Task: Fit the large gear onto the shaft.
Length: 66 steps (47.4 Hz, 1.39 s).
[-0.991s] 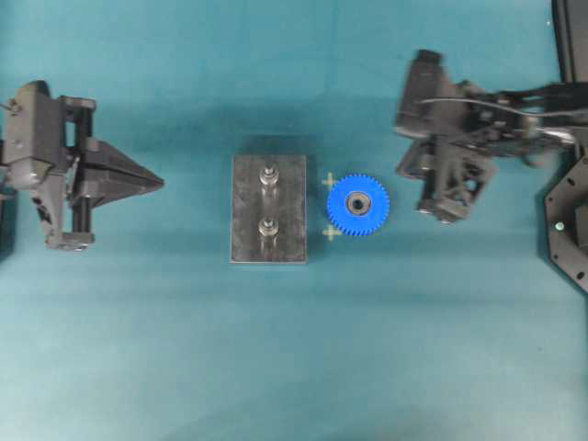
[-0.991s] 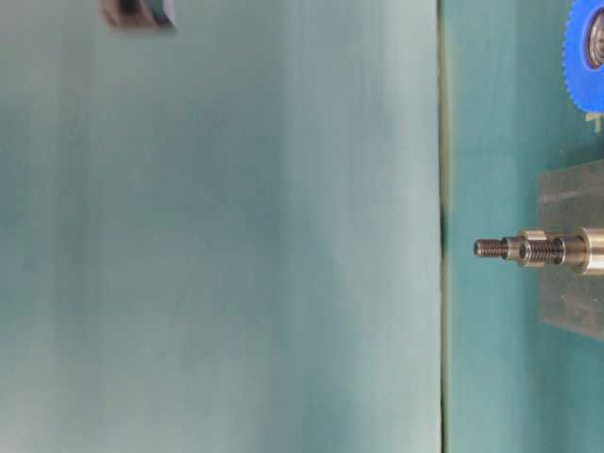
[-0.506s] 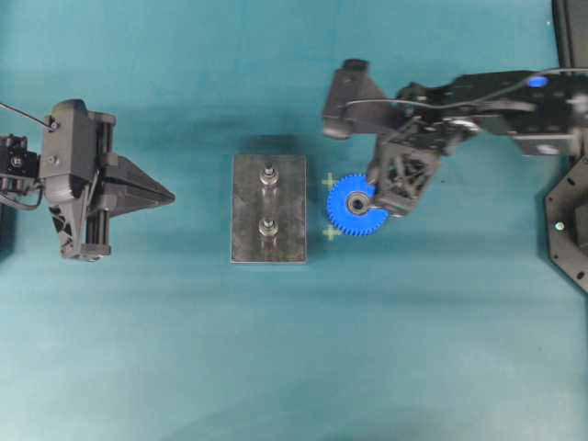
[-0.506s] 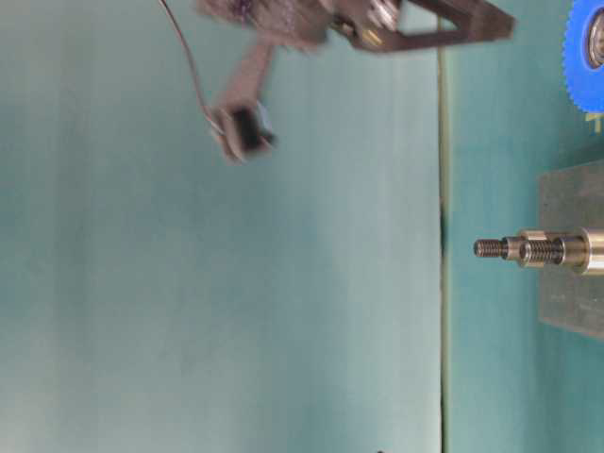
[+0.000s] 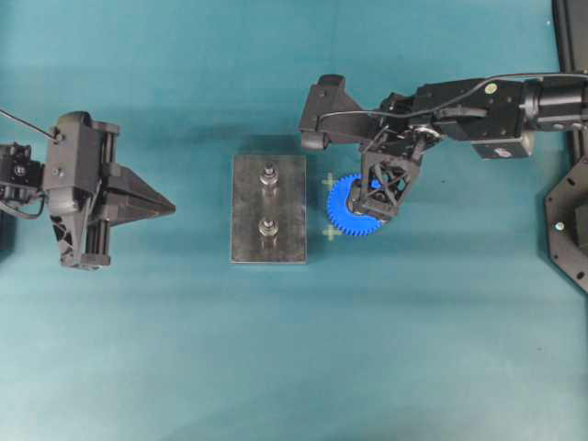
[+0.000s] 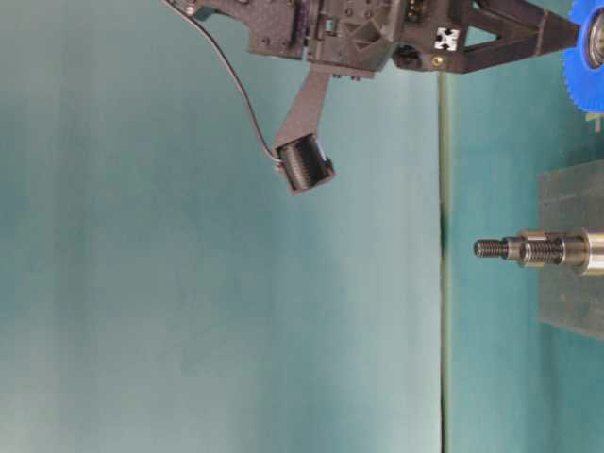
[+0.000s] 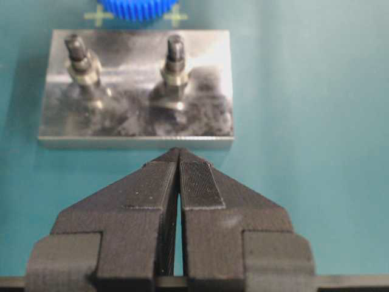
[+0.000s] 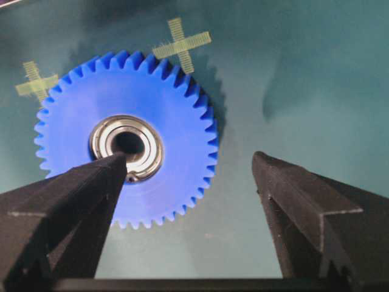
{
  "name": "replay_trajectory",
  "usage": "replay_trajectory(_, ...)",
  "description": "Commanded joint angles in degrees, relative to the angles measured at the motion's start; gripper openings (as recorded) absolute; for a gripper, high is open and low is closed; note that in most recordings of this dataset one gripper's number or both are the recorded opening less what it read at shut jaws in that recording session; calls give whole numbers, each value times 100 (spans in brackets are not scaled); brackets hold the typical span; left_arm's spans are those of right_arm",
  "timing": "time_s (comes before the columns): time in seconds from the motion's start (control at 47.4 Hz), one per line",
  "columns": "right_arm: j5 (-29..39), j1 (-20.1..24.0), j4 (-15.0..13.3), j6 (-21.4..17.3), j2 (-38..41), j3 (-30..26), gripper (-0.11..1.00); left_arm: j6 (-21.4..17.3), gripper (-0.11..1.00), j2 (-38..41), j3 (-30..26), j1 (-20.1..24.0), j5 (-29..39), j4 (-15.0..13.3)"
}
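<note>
The large gear [image 5: 347, 213], bright blue with a silver bearing hub [image 8: 127, 145], lies flat on the mat just right of the grey block [image 5: 248, 211]. Two steel shafts [image 5: 268, 175] [image 5: 267, 227] stand on the block, both bare. My right gripper [image 5: 379, 204] hovers over the gear, open. In the right wrist view [image 8: 188, 161] one fingertip [image 8: 112, 165] lies over the hub and the other stands off the rim above the mat. Left of the block, my left gripper [image 5: 168, 206] is shut and empty, pointing at the block [image 7: 137, 115]; its tips [image 7: 179, 153] stop short of the block's edge.
Two yellow cross marks [image 8: 181, 41] [image 8: 35, 84] sit on the teal mat beside the gear. In the table-level view a shaft [image 6: 514, 249] sticks out of the block, the right arm [image 6: 359, 33] reaches above it, and the gear's edge [image 6: 578, 49] shows.
The right arm swung in from the right to over the gear and its jaws opened wide. The left gripper crept slightly toward the block, still shut.
</note>
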State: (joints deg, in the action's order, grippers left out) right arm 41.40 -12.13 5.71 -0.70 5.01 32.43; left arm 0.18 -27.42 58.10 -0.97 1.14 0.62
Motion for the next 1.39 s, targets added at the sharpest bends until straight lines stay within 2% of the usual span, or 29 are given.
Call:
replay_trajectory(0.0, -26, 26, 0, 26, -26, -97, 90, 9, 0, -9, -141, -9, -44, 18)
replay_trajectory(1.16, -290, 70, -18, -26, 510, -105, 90, 18, 0, 141, -167, -35, -44, 9)
replay_trajectory(1.287, -264, 70, -18, -26, 510, -105, 88, 26, 0, 141, -167, -35, -44, 18)
replay_trajectory(1.371, -193, 70, -9, -35, 510, -105, 83, 26, 0, 141, -167, -35, -53, 9)
